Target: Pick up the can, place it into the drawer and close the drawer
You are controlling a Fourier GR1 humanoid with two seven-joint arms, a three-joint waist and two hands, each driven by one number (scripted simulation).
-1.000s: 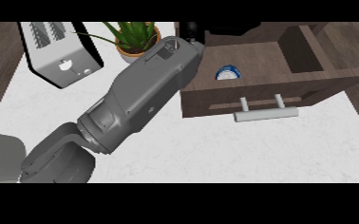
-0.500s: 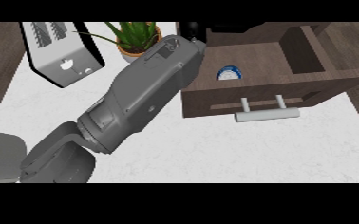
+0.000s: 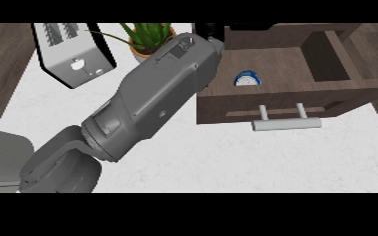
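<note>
A thick grey forearm (image 3: 151,105) runs up from the lower left of the head view across the white desk (image 3: 221,165) to the near left corner of the open wooden drawer (image 3: 295,60). From where it enters the view this looks like the left arm, though that is hard to settle from this angle. Only a small black piece of its hand (image 3: 209,29) shows past the wrist, at the drawer's back left corner, so whether it is released, clenched or grasping anything cannot be told. The can (image 3: 249,79) is inside the drawer, against the inner side of the front panel and toward the left half; only its rounded blue and white upper part shows above the panel's edge, and it sits just beside the forearm without clearly touching it. The drawer stands pulled out, with its pale bar handle (image 3: 287,123) on two short posts projecting over the desk. Behind the forearm, a potted plant (image 3: 150,37) with green leaves in a tan pot stands near the desk's back edge, and to its left sits a toaster (image 3: 72,52) with a white body, black sides and slots on top. The other hand appears nowhere in the view.
</note>
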